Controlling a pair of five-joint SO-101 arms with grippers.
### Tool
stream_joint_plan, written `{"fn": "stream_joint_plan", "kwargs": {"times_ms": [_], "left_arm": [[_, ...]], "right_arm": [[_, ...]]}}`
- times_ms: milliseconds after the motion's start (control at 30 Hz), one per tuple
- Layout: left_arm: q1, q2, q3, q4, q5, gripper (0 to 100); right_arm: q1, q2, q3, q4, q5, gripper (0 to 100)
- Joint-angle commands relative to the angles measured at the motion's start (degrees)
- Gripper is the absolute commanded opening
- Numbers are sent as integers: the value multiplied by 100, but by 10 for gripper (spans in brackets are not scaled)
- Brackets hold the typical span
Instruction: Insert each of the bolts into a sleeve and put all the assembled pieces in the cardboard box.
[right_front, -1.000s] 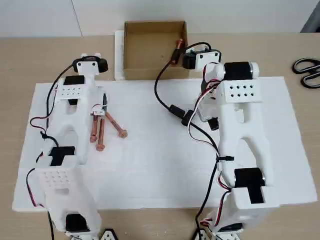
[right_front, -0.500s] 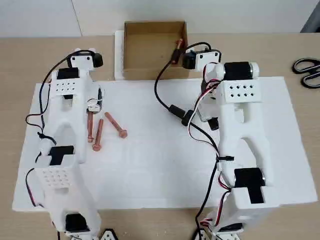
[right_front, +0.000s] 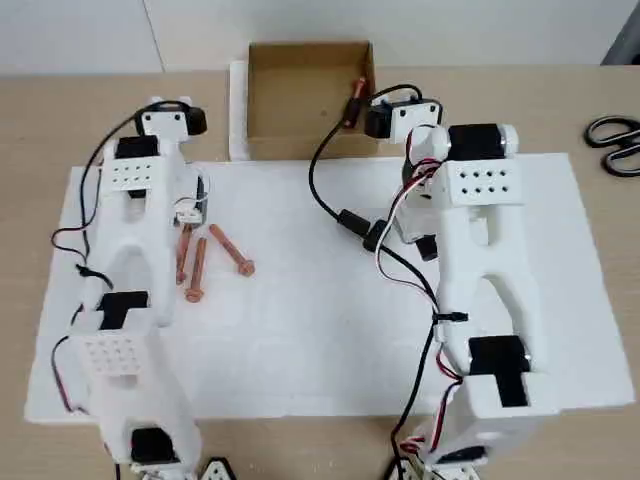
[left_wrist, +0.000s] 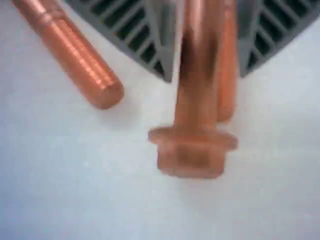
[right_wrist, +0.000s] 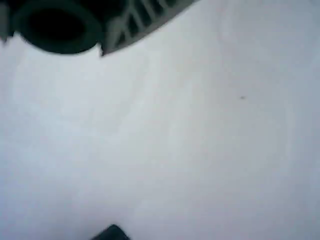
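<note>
Three copper bolts lie on the white foam sheet (right_front: 300, 340) by the left arm. My left gripper (right_front: 190, 213) (left_wrist: 206, 75) is shut on one bolt (left_wrist: 192, 105), whose flanged head sticks out past the grey fingers (left_wrist: 150, 40). A second bolt (left_wrist: 228, 85) (right_front: 197, 268) lies right beside it, and a third bolt (left_wrist: 75, 52) (right_front: 232, 250) lies angled a little apart. My right gripper (right_front: 422, 240) hangs low over the sheet under its arm, shut on a black tubular sleeve (right_wrist: 55, 27) next to its ribbed finger (right_wrist: 145, 20). The cardboard box (right_front: 300, 60) holds one assembled piece (right_front: 354, 102) against its right wall.
A white foam block (right_front: 238, 110) stands against the box's left side. Black cables (right_front: 335, 205) loop over the sheet between the arms. Scissors (right_front: 615, 140) lie on the wooden table at the far right. A dark object (right_wrist: 110, 232) shows close by on the sheet.
The left arm shifted left and toward the box, then settled over the bolts. The bolt in its fingers has tilted slightly. The right arm has kept still.
</note>
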Motion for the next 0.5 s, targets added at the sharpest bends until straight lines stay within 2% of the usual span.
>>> {"fn": "stream_joint_plan", "kwargs": {"times_ms": [0, 467], "left_arm": [[9, -70, -286, 35, 0, 86], [176, -70, 189, -440, -9, 86]], "right_arm": [[-13, -347, -18, 40, -70, 4], [-13, -338, -18, 40, -70, 4]]}}
